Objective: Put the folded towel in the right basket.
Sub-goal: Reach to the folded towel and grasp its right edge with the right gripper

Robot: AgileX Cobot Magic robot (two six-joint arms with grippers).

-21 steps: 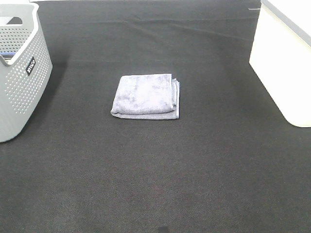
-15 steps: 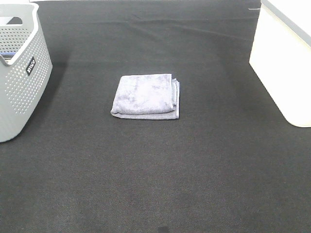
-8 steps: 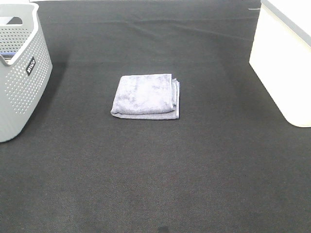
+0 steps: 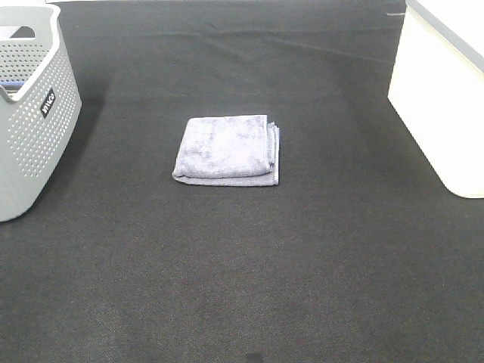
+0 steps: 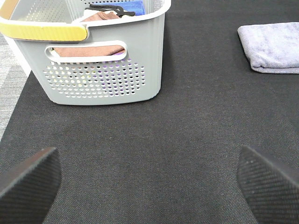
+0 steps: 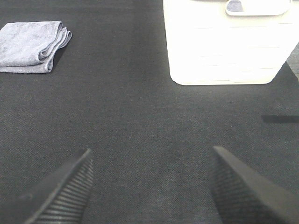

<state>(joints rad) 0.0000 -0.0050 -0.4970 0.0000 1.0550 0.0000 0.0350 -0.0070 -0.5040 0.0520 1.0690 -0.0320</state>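
Note:
A folded grey-lavender towel (image 4: 226, 149) lies flat on the black mat in the middle of the table. It also shows in the left wrist view (image 5: 271, 46) and the right wrist view (image 6: 32, 45). The white right basket (image 4: 442, 91) stands at the right edge, and the right wrist view (image 6: 224, 42) shows it too. My left gripper (image 5: 149, 182) is open and empty, well short of the towel. My right gripper (image 6: 152, 186) is open and empty, between the towel and the white basket. Neither arm shows in the high view.
A grey perforated basket (image 4: 30, 106) stands at the left edge; the left wrist view (image 5: 93, 56) shows a brown cloth and a blue item inside it. The black mat (image 4: 242, 265) covers the table.

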